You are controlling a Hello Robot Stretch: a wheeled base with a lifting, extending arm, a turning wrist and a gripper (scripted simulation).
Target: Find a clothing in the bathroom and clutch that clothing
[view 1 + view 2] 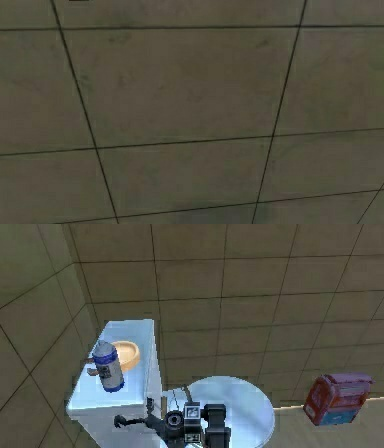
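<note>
1. Dark olive square tiles (190, 90) with thin black seams spread across the forward view. I do not count them, since every edge cuts some off.
2. In the arm side view the brown tiled wall (250, 284) stands behind one white box-shaped cistern (100, 399), on the view's left.
3. On the cistern's top stand two things. One is a blue-and-white upright can (107, 364). Just behind it is one flat orange round dish (126, 351).
4. One pale blue round lid (240, 404) lies to the right of the cistern. Its near edge is cut off at the bottom.
5. One red-and-pink blocky thing (337, 399) with a blue side sits low on the view's right, against the wall and well apart from me. It is too small for me to tell whether it is the clothing.
6. My gripper (145, 419) shows at the bottom edge, with two white marked squares (190, 414) beside it. Its thin fingers lie against the cistern's front.
7. I cannot tell whether it holds anything.
</note>
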